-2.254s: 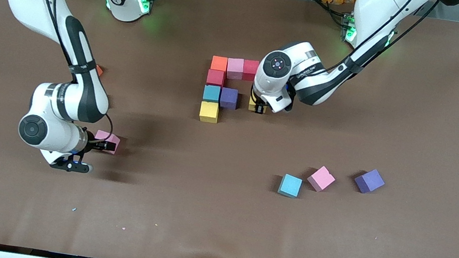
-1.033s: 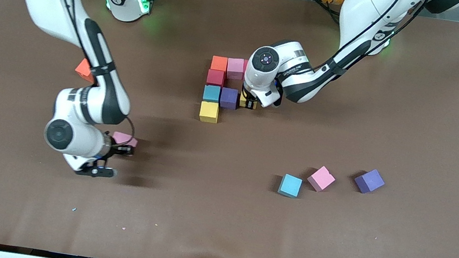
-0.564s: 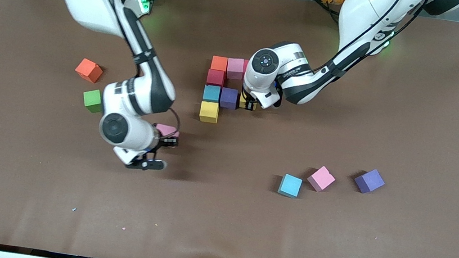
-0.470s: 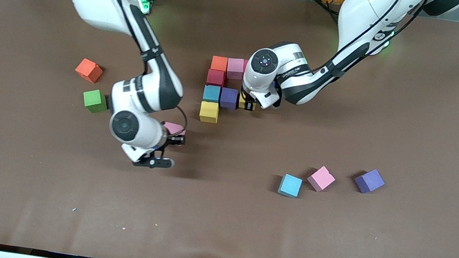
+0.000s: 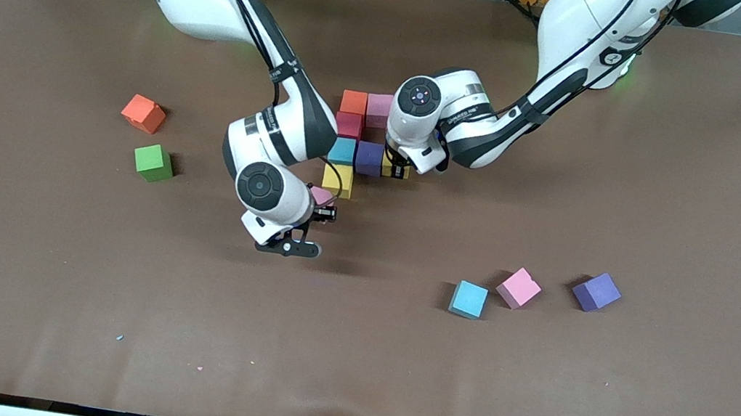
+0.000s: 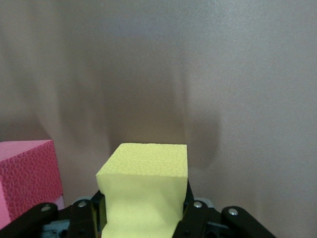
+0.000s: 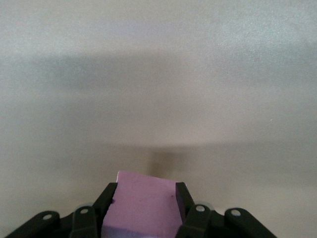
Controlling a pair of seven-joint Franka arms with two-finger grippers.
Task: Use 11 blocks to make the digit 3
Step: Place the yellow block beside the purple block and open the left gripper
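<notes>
A partial figure lies mid-table: orange block [image 5: 354,101], pink block [image 5: 379,108], red block [image 5: 348,124], light blue block [image 5: 342,150], purple block [image 5: 369,158], yellow block [image 5: 337,179]. My left gripper [image 5: 402,166] [image 6: 144,203] is shut on a second yellow block [image 5: 393,166] [image 6: 146,163], right beside the purple one. A pinkish-red block [image 6: 27,173] shows beside it in the left wrist view. My right gripper [image 5: 324,212] [image 7: 146,201] is shut on a pink block [image 5: 321,196] [image 7: 146,186], next to the figure's yellow block.
Loose blocks lie nearer the front camera toward the left arm's end: light blue [image 5: 468,299], pink [image 5: 519,287], purple [image 5: 597,292]. An orange cube [image 5: 144,113] and a green cube [image 5: 153,162] sit toward the right arm's end. The left wrist hides part of the figure.
The right arm has carried the pink block from the right arm's end of the table in toward the figure. The left gripper has brought its yellow block closer to the purple one.
</notes>
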